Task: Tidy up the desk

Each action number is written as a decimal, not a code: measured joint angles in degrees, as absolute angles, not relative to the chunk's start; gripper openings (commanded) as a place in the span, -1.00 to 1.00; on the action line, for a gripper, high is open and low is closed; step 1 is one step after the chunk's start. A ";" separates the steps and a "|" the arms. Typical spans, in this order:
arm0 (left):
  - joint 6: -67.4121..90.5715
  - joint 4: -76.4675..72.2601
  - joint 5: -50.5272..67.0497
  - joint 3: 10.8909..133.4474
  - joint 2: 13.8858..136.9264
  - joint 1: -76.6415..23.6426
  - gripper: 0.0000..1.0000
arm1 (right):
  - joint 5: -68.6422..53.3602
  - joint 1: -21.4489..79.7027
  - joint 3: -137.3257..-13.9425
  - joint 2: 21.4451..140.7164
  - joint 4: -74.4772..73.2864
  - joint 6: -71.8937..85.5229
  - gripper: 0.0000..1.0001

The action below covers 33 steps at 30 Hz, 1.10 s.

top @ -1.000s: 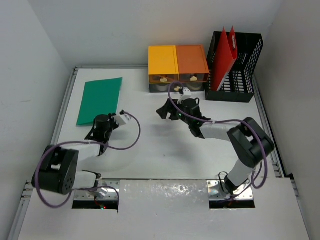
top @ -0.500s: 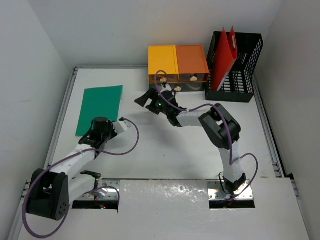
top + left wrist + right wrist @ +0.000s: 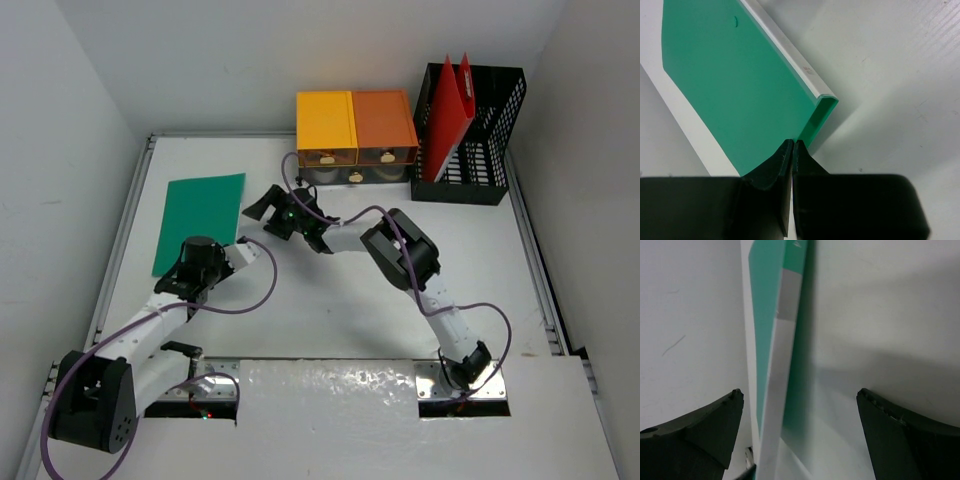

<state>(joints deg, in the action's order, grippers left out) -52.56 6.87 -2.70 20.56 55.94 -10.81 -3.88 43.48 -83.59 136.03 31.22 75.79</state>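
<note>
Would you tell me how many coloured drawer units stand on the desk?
2: a yellow drawer unit at the far edge of the desk, and an orange drawer unit touching its right side.

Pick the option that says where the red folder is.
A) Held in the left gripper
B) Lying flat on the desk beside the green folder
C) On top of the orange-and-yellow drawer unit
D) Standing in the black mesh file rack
D: the red folder stands upright inside the black mesh file rack at the far right corner.
</note>
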 measured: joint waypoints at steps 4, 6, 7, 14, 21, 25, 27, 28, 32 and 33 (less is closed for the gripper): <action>-52.38 6.85 -2.61 20.56 55.94 -10.81 -1.00 | -4.73 43.75 -94.24 142.56 29.39 77.69 0.82; -52.25 6.85 -2.42 20.56 55.96 -10.83 -1.00 | -5.26 44.03 -97.43 145.14 29.78 79.29 0.80; -52.18 6.83 -2.39 20.56 55.96 -10.83 -1.00 | -5.50 44.14 -98.96 146.04 29.52 79.88 0.80; -51.48 8.34 -1.87 22.06 55.99 -10.83 -1.00 | -6.52 45.25 -108.14 151.92 27.53 82.70 0.31; -50.19 11.18 0.03 25.58 56.12 -10.87 -1.00 | -7.20 46.94 -111.00 155.33 28.03 85.71 -1.00; -50.00 14.35 0.86 25.65 56.23 -10.90 -0.11 | -7.42 47.16 -108.79 155.09 29.10 86.00 -1.00; -49.39 17.47 1.76 26.83 56.23 -10.90 0.57 | -7.35 47.18 -107.02 154.89 30.83 84.66 -1.00; -48.90 19.00 2.15 27.88 56.23 -10.90 0.63 | -7.33 47.16 -106.10 154.26 31.03 83.68 -1.00; -45.12 27.75 5.21 37.01 56.07 -10.85 0.82 | -6.92 47.03 -101.27 150.08 30.13 74.98 -1.00; -43.97 29.08 5.69 39.68 55.88 -10.79 0.82 | -6.74 47.03 -99.50 148.49 29.89 72.03 -1.00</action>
<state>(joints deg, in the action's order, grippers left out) -43.97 29.08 5.69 39.68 55.88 -10.79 -6.74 47.03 -99.50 148.49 29.89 72.03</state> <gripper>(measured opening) 0.903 0.168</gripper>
